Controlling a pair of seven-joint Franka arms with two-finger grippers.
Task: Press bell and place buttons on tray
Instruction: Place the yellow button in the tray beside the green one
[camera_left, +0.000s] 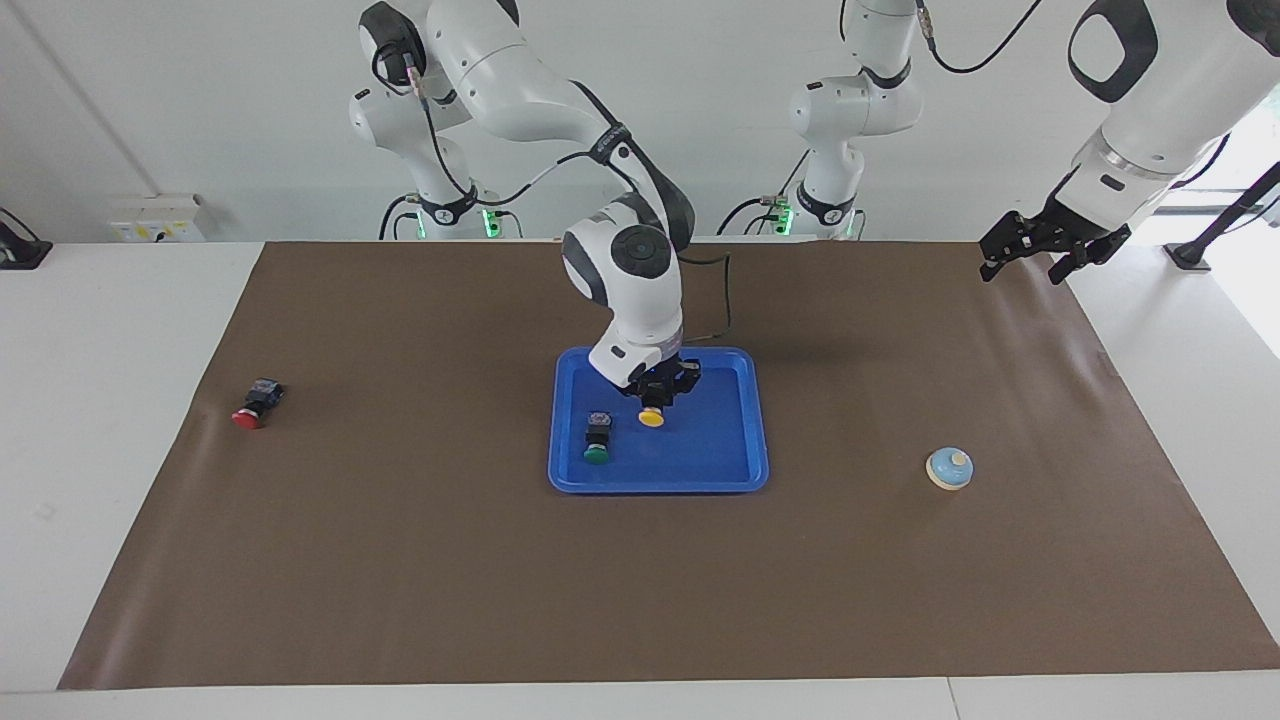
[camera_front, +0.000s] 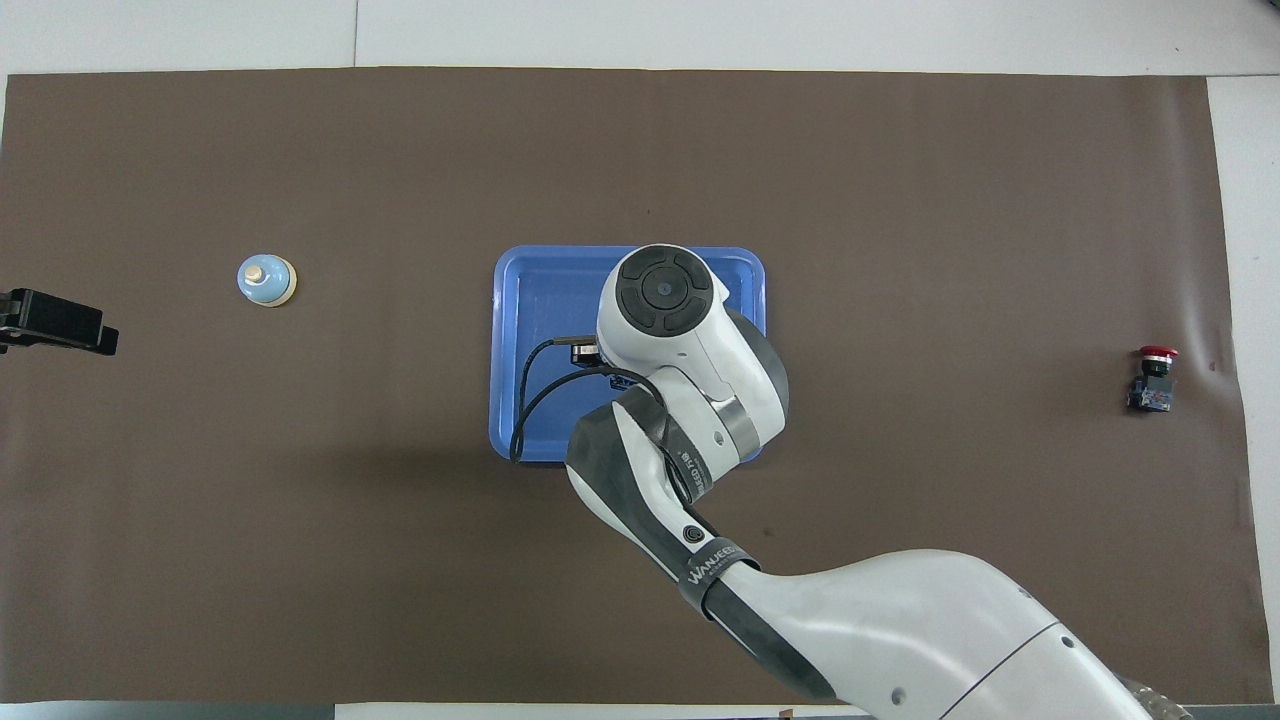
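Your right hand (camera_left: 655, 396) is low over the middle of the blue tray (camera_left: 735, 470), and it grips the yellow button (camera_left: 651, 417) with the cap pointing down; you are in the step of setting this button down. The green button (camera_left: 597, 440) already lies in the tray, just beside the yellow one, toward the right arm's end of the bench. Next, I think you lower a little more and let go, so the yellow button rests on the tray floor; keep it apart from the green one so you do not knock it.

The red button (camera_left: 255, 405) lies on the brown mat (camera_left: 400, 560), well apart from the tray, near the right arm's end of the bench; it is not yet moved. The bell (camera_left: 949, 468) sits on the mat near the left arm's end. Your left hand (camera_left: 1045, 250) waits in the air over the middle of the bench's left edge, with its fingers spread and nothing in them. Nothing blocks the way to the tray floor.
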